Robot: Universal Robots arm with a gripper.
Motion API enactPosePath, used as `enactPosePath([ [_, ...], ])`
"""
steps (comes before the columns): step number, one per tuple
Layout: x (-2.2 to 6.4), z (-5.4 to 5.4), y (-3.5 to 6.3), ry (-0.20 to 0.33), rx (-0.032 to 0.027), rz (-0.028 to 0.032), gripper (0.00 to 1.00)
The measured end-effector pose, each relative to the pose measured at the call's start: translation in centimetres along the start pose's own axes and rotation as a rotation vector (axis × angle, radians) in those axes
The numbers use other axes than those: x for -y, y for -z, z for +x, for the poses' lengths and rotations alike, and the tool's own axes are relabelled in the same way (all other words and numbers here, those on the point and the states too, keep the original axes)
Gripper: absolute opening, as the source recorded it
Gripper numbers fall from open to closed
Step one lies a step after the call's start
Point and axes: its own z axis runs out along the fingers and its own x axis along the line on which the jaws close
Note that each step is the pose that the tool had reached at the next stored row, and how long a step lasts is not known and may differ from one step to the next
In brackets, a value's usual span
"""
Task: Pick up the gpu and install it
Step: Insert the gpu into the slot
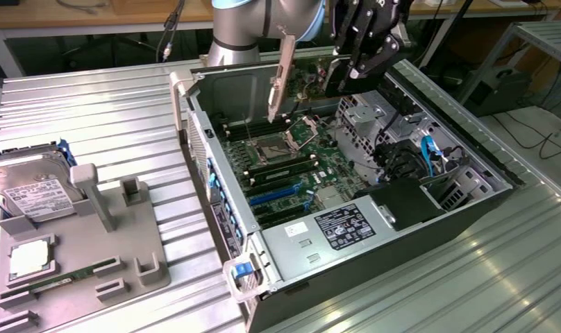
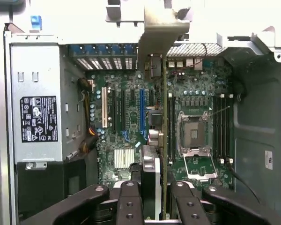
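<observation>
1. A ribbed metal tabletop (image 1: 105, 104) carries everything. Behind it are a wooden bench edge and loose cables.
2. Well off to the exterior view's left of the gripper (image 1: 352, 68), and lower, a grey holder tray (image 1: 123, 270) sits on the table. It holds a silver hard drive (image 1: 35, 198) and a thin green memory stick (image 1: 63, 283). Bare ribbed surface lies between the tray and the case.
3. An open computer case (image 1: 489, 163) lies on its side beneath the gripper, its near wall (image 1: 195, 132) standing up as a thin edge.
4. The gripper is clamped on the gpu (image 2: 152, 176), a finger (image 2: 129, 201) on each side of the cooler end. The card is raised over the motherboard (image 1: 290, 166), edge down. Its silvery bracket (image 1: 282, 76) is at the end away from the gripper and pokes above the case rim.
5. From the wrist view, the card's edge runs between the blue slot (image 2: 142, 112) and the open CPU socket (image 2: 194, 133).
6. Below the gripper, toward the viewer, the power supply (image 1: 341, 225) fills the case's near corner.
7. To the exterior view's right, blue cables (image 1: 429, 156) crowd a drive bay. Past the case rim there is open ribbed table.
</observation>
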Motion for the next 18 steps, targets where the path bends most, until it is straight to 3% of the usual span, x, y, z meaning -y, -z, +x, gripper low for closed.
enactPosePath([
  [1, -0.19, 0.0, -0.06, 0.009, -0.0068, 0.0401, 0.28],
  [2, -0.24, -0.1, -0.19, 0.005, -0.0087, 0.0547, 0.28],
  [3, -0.25, -0.3, -0.39, -0.017, -0.0050, 0.0553, 0.28],
  [4, -0.22, -1.6, -0.74, -0.019, -0.0046, 0.0555, 0.28],
  [5, -0.19, -1.9, -1.25, -0.019, -0.0045, 0.0555, 0.28],
  [18, -0.41, -2.1, -2.73, -0.004, -0.0068, 0.0550, 0.28],
])
